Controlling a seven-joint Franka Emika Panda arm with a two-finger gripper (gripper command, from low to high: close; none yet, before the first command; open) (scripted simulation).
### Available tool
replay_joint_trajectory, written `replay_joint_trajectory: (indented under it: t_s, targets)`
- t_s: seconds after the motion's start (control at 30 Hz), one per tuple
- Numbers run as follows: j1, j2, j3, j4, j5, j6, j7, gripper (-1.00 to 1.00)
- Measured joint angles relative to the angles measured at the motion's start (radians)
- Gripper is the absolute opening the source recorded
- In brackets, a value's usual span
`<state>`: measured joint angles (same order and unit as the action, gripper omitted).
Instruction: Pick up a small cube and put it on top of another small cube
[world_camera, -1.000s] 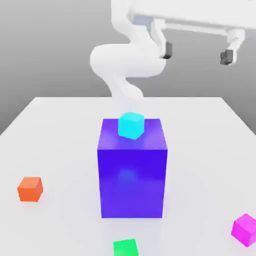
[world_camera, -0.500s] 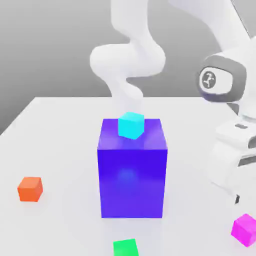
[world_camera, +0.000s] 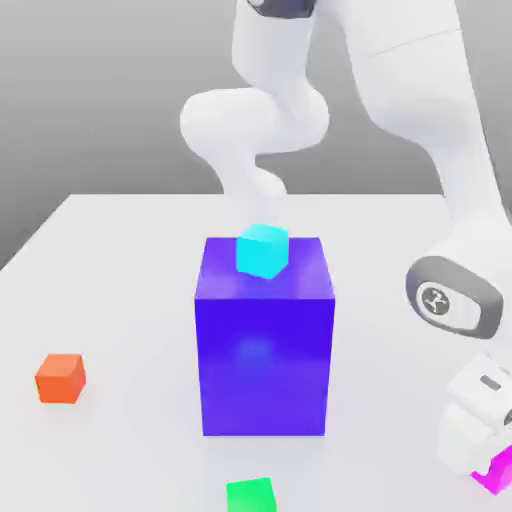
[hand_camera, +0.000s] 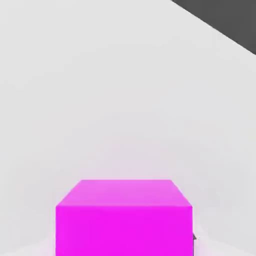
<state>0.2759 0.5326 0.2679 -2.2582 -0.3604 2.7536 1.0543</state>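
A small magenta cube (world_camera: 499, 472) lies on the white table at the exterior view's lower right, mostly covered by my hand. My gripper (world_camera: 484, 452) has come down right over it and is shut on it. In the hand view the magenta cube (hand_camera: 124, 217) looms very close, with a sliver of one finger (hand_camera: 194, 238) against its side. Other small cubes: a cyan cube (world_camera: 262, 250) on top of the big blue block (world_camera: 265, 345), an orange cube (world_camera: 61, 378) at the exterior view's left, and a green cube (world_camera: 250, 496) at the front edge.
The tall blue block stands in the middle of the white table (world_camera: 120, 270), left of my arm in the exterior view. The arm's white links (world_camera: 410, 110) arch above and behind it.
The arm has swung down from high above the table to the magenta cube at the exterior view's lower right, and the fingers have gone from open to shut around it.
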Motion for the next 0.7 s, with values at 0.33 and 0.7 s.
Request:
replay_joint_trajectory:
  t_s: [0.33,0.7]
  targets:
    - [-0.238,-0.239,-0.023,-0.074,0.196,-0.152,-0.112,-1.00]
    - [-0.402,-0.177,-0.153,-0.086,0.269,-0.057,-0.135,1.00]
